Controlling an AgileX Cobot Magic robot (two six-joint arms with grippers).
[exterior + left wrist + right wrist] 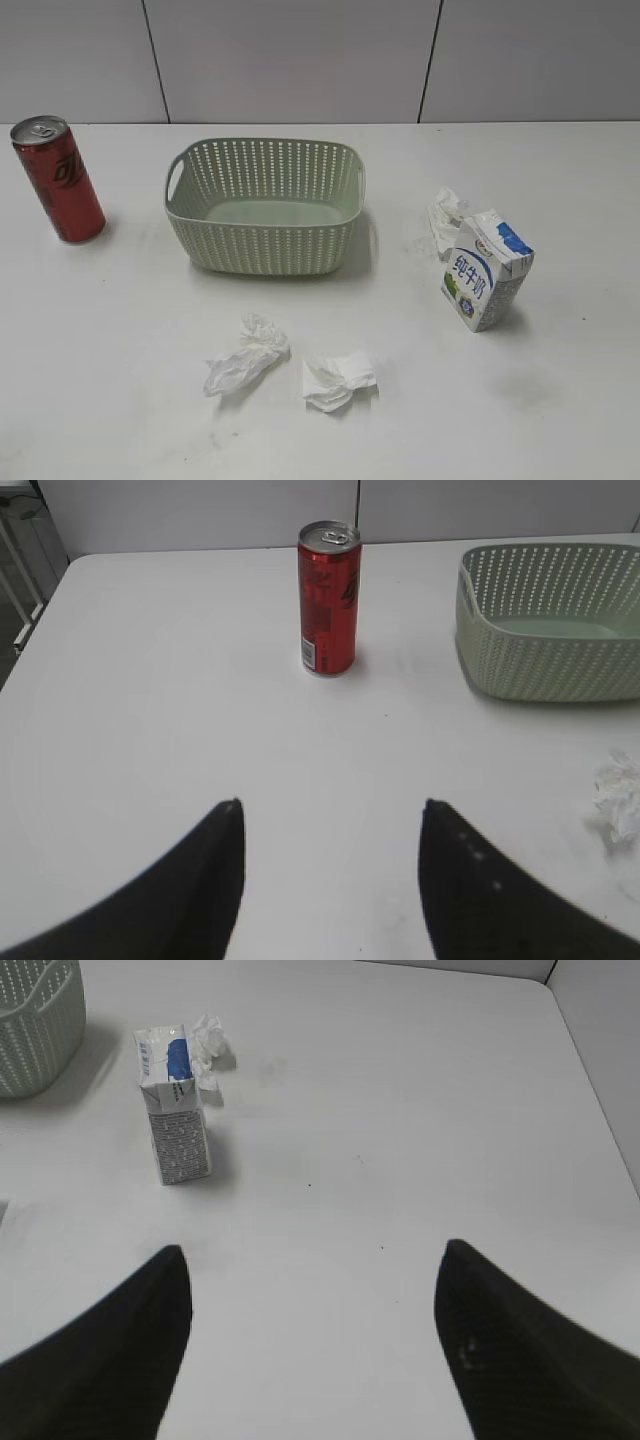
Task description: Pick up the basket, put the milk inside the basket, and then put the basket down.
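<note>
The pale green basket (265, 205) stands empty on the white table at centre back. It also shows in the left wrist view (550, 620) at the right and in the right wrist view (35, 1020) at the top left. The milk (483, 270), a white and blue carton, stands upright to the basket's right, and shows in the right wrist view (175, 1105). My left gripper (330, 805) is open and empty over bare table, well short of the basket. My right gripper (312, 1250) is open and empty, to the right of the milk. Neither arm shows in the exterior view.
A red soda can (58, 180) stands at the back left, also in the left wrist view (327, 598). Crumpled tissues lie in front of the basket (248, 365) (337, 380) and one behind the milk (443, 218). The table's right edge (600, 1090) is near.
</note>
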